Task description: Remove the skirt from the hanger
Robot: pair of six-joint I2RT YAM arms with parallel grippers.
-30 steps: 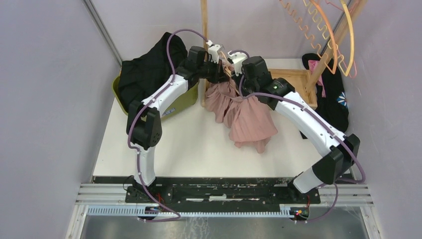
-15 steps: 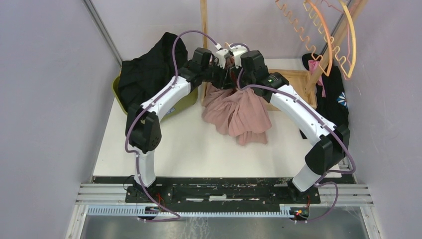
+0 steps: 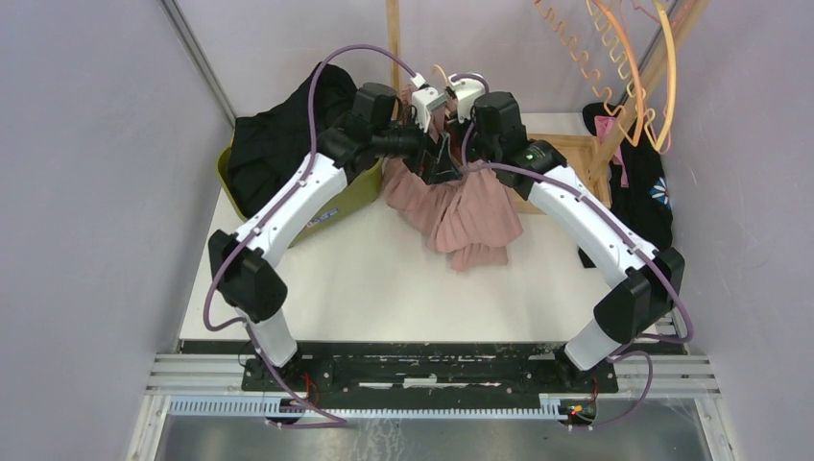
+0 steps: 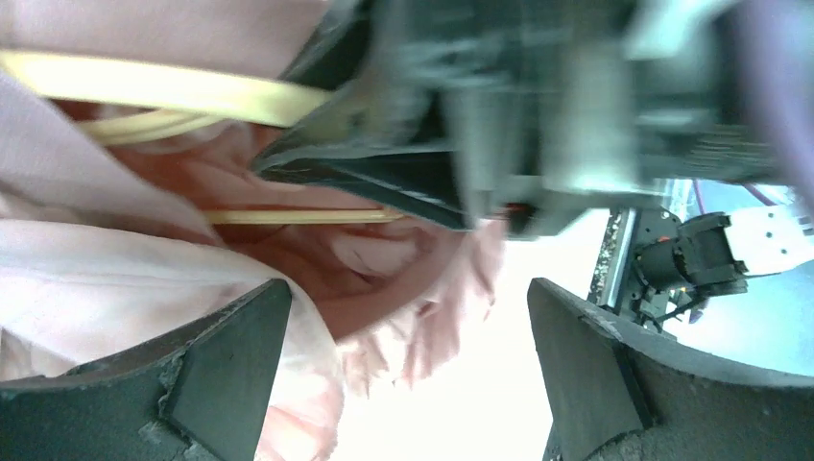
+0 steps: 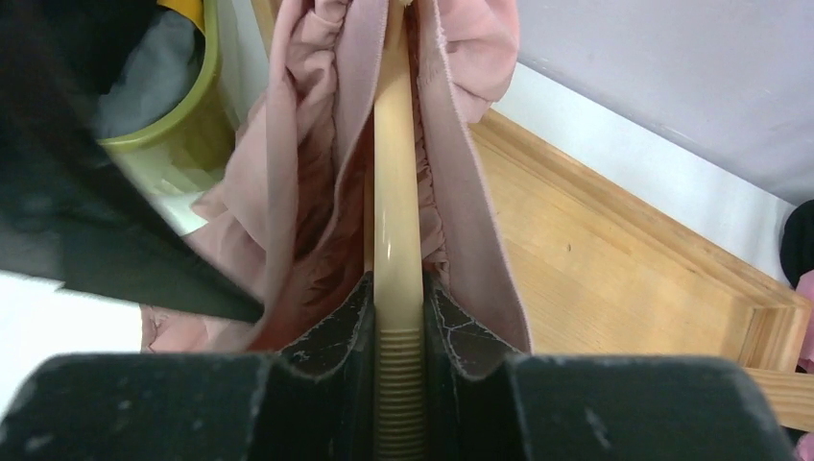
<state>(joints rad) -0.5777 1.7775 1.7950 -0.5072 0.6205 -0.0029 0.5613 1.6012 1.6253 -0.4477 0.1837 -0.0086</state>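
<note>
Above the white table [image 3: 384, 279], your right gripper [image 5: 396, 293] is clamped tight on the cream hanger [image 5: 396, 192], with the pink skirt [image 5: 451, 173] draped either side. Your left gripper [image 4: 408, 384] gapes wide, gripping nothing, the skirt just ahead.

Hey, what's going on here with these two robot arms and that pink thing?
Both arms are working on a pink skirt that hangs on a cream hanger near the back of the table. The right end effector is shut on the hanger's bar, with the waistband draped on either side of it. The left end effector sits beside the fabric with its jaws wide open, holding nothing. The skirt is not off the hanger yet.
</note>
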